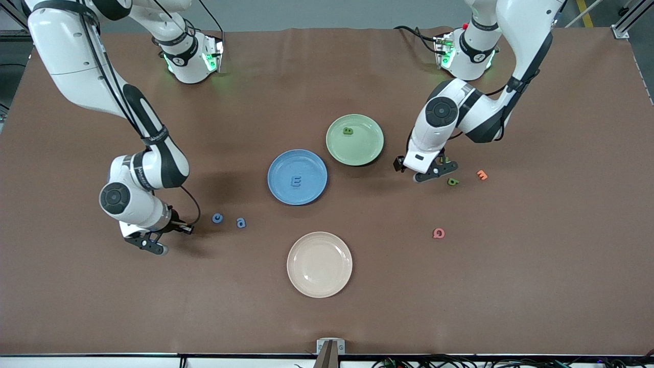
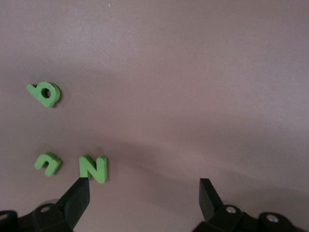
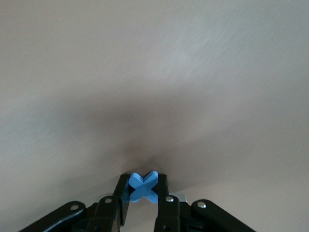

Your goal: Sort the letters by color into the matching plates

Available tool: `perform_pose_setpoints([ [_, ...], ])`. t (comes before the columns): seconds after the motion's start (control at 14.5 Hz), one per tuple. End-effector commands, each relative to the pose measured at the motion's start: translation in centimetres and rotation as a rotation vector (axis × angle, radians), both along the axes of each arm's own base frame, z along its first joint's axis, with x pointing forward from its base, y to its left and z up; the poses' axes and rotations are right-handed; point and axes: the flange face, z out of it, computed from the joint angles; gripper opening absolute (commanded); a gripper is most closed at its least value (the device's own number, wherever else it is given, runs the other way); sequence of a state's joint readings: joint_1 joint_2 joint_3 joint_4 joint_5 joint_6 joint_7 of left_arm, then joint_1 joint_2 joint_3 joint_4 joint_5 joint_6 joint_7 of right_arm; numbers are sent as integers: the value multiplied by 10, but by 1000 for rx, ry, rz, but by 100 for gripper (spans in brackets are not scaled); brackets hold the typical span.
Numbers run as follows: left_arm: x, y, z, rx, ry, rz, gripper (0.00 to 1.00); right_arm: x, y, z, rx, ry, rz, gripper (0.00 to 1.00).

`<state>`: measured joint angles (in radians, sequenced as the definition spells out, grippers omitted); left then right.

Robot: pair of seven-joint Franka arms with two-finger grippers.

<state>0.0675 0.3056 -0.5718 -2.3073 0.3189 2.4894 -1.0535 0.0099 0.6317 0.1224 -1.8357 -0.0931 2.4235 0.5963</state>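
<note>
My right gripper (image 3: 142, 182) is shut on a blue x (image 3: 144, 189), low over the table at the right arm's end (image 1: 151, 244). Beside it lie a blue c (image 1: 217, 218) and a blue a (image 1: 241, 223). The blue plate (image 1: 286, 163) holds a blue E (image 1: 295, 181). On the pale green plate (image 1: 365, 148) sits a green B (image 1: 348, 131). My left gripper (image 2: 144, 188) (image 1: 433, 173) stands open over bare table beside the green plate. Close by its fingers lie a green N (image 2: 93, 167), a green u (image 2: 48, 164) and a green b (image 2: 45, 94), the b also showing from the front (image 1: 452, 181).
A cream plate (image 1: 319, 264) with nothing on it sits nearer the front camera than the blue plate. An orange letter (image 1: 481, 175) lies beside the green b, and a pink letter (image 1: 438, 233) lies nearer the camera.
</note>
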Motion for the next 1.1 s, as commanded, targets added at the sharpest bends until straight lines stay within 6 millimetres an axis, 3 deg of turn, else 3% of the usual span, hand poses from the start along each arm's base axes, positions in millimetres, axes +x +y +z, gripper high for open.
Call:
perform_pose_setpoints([
  [0.0,-15,18,-4,7,-44,-35,100,-21,92,40,-31,28,-95,0],
  [0.28,-23,42,-19,-10,-63,-36,100,-74,228,58,-14,29,-250,0],
  [0.48,-32,50,-28,-3,-54,-54,100,-115,305,64,3,19,-320,3],
  [0.55,-34,54,-31,-4,-53,-56,100,-123,316,63,0,21,-323,13],
  [0.62,-35,53,-32,-9,-55,-59,99,-129,323,62,-1,22,-314,47],
  [0.69,-39,54,-35,-9,-47,-60,98,-134,329,62,-3,22,-301,99],
  [0.9,-45,55,-42,-19,-38,-62,87,-133,328,61,-7,13,-252,100],
  [1.03,-48,55,-44,-25,-37,-64,82,-115,306,62,-5,7,-83,100],
])
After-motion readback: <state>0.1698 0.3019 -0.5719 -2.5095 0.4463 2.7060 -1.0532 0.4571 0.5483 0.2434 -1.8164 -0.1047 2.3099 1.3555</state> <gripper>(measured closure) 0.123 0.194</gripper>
